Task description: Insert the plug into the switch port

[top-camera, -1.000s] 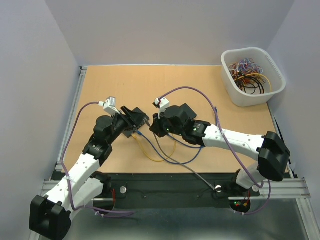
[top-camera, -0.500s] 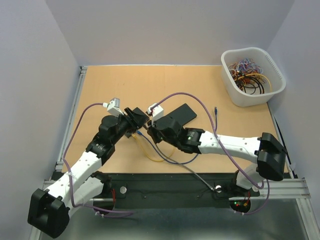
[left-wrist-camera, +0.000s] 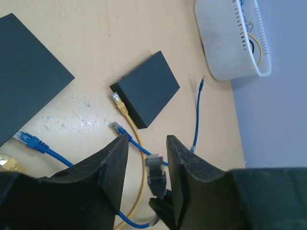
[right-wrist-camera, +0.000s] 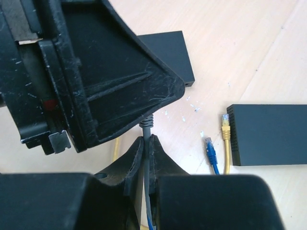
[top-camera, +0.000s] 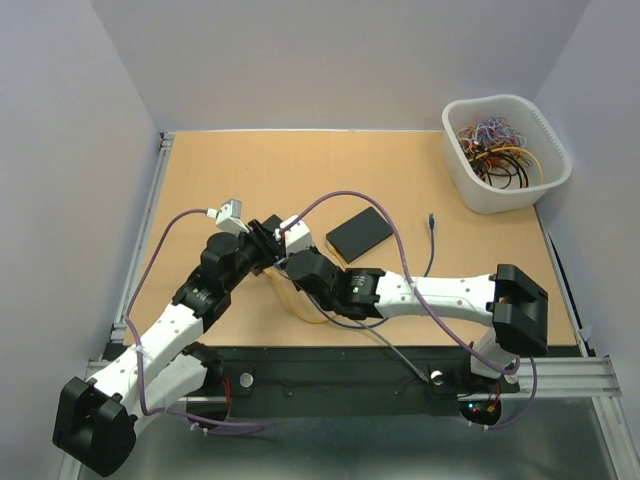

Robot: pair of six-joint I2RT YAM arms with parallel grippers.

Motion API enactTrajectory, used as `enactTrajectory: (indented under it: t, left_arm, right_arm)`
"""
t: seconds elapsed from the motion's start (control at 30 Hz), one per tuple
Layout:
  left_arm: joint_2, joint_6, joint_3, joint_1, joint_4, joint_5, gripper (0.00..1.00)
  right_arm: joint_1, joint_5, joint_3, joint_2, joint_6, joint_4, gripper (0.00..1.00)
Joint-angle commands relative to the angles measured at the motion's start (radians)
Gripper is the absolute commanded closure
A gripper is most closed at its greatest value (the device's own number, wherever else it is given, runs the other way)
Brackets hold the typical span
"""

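Note:
My right gripper (right-wrist-camera: 146,139) is shut on a grey cable (right-wrist-camera: 146,125) just behind its plug. It holds the grey plug (left-wrist-camera: 156,168) up in the gap between the fingers of my left gripper (left-wrist-camera: 146,141), which is open. In the top view the two grippers meet left of centre, the left gripper (top-camera: 268,238) and the right gripper (top-camera: 284,258). A small black switch (top-camera: 360,235) lies flat to their right. It also shows in the left wrist view (left-wrist-camera: 148,91) and the right wrist view (right-wrist-camera: 268,134). A yellow plug (left-wrist-camera: 118,101) lies at its ported side.
A second, larger black box (left-wrist-camera: 24,72) lies close by, also in the right wrist view (right-wrist-camera: 165,52). Loose blue plugs (left-wrist-camera: 116,127) (left-wrist-camera: 24,139) and yellow and blue cables trail over the table. A white tub (top-camera: 505,150) of cables stands at the back right. A loose cable end (top-camera: 430,220) lies beside the switch.
My right gripper has turned beside my left gripper. The switch now lies uncovered on the table. My left gripper has shifted slightly down.

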Motion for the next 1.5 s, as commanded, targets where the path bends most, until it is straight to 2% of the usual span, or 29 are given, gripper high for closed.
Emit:
enactTrajectory:
  t: [0.0,0.2,0.27,0.33,0.37,0.43,0.47,0.5,0.57,0.6,0.7,0.83,0.9,0.93,1.0,1.03,1.13,1.17,1.33,1.47]
  left_arm:
    - [-0.025,0.01,0.04,-0.006,-0.006,-0.03,0.58]
    - [-0.016,0.01,0.04,-0.01,-0.006,-0.036,0.69]
    - [-0.018,0.01,0.039,-0.01,-0.008,-0.039,0.76]
    - [-0.018,0.01,0.039,-0.01,-0.008,-0.042,0.87]
    - [-0.018,0.01,0.037,-0.012,-0.006,-0.042,0.99]
    - [-0.016,0.014,0.037,-0.01,-0.005,-0.042,1.0]
    - [-0.016,0.017,0.04,-0.012,-0.005,-0.044,1.0]
    - [-0.018,0.028,0.042,-0.012,-0.006,-0.044,1.0]
    - [-0.019,0.04,0.043,-0.012,-0.005,-0.042,1.0]
    - [-0.025,0.057,0.043,-0.012,0.004,-0.033,1.0]
    - [-0.05,0.091,0.033,-0.01,0.075,0.019,1.0]
    - [-0.094,0.128,0.034,-0.01,0.162,0.077,1.0]
    - [-0.111,0.149,0.043,-0.009,0.199,0.121,1.0]
    - [-0.132,0.169,0.042,-0.009,0.222,0.145,1.0]
    - [-0.171,0.185,0.028,-0.009,0.303,0.209,1.0]
    - [-0.185,0.183,0.019,-0.009,0.335,0.234,1.0]
    - [-0.235,0.143,-0.023,-0.009,0.495,0.332,1.0]
    - [-0.245,0.131,-0.029,-0.009,0.568,0.355,1.0]
    - [-0.239,0.048,-0.047,-0.009,0.699,0.464,1.0]
    - [-0.223,0.008,-0.058,-0.009,0.762,0.493,1.0]
  right_arm:
    - [0.013,0.114,0.063,0.003,-0.008,0.022,1.0]
    - [0.033,0.143,0.069,0.017,-0.017,0.021,1.0]
    - [0.038,0.152,0.069,0.022,-0.02,0.019,1.0]
    - [0.042,0.149,0.069,0.031,-0.02,0.018,1.0]
    - [0.045,0.146,0.071,0.035,-0.019,0.018,1.0]
    - [0.048,0.149,0.073,0.04,-0.014,0.016,1.0]
    - [0.05,0.163,0.071,0.043,0.0,0.013,0.96]
    - [0.05,0.197,0.068,0.04,0.01,0.008,0.78]
    - [0.05,0.22,0.054,0.023,0.026,0.007,0.51]
    - [0.05,0.228,0.037,-0.006,0.041,0.007,0.32]
    - [0.045,0.185,0.001,-0.096,0.06,0.008,0.2]
    - [0.031,0.042,-0.036,-0.229,0.073,0.014,0.16]
    - [0.001,-0.123,-0.082,-0.291,0.101,0.033,0.16]
    - [-0.014,-0.247,-0.105,-0.366,0.109,0.081,0.17]
    - [-0.066,-0.365,-0.188,-0.443,0.13,0.161,0.19]
    - [-0.085,-0.48,-0.232,-0.502,0.138,0.184,0.2]
    - [-0.136,-0.625,-0.276,-0.573,0.141,0.252,0.25]
    - [-0.145,-0.644,-0.291,-0.604,0.142,0.263,0.27]
    - [-0.145,-0.755,-0.306,-0.615,0.149,0.353,0.41]
    - [-0.145,-0.811,-0.282,-0.568,0.15,0.393,0.46]
